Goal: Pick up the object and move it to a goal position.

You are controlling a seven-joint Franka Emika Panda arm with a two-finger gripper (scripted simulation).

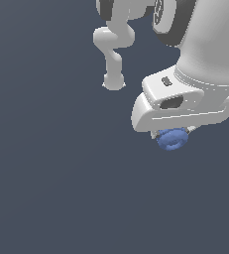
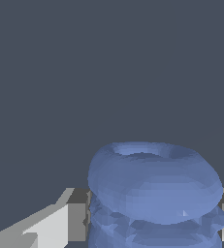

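The object (image 1: 171, 139) is a small blue ridged blob like stacked rounded rings. In the exterior view it pokes out just beneath the white gripper body at the exterior view's right. In the wrist view the object (image 2: 154, 193) fills the space between the two fingers (image 2: 67, 223), which press against its sides. My gripper (image 2: 154, 220) is shut on it. The fingertips themselves are mostly hidden by the gripper body in the exterior view.
The ground is a plain dark grey-blue surface (image 1: 51, 173). The arm's white links (image 1: 113, 47) rise at the top of the exterior view, behind the gripper.
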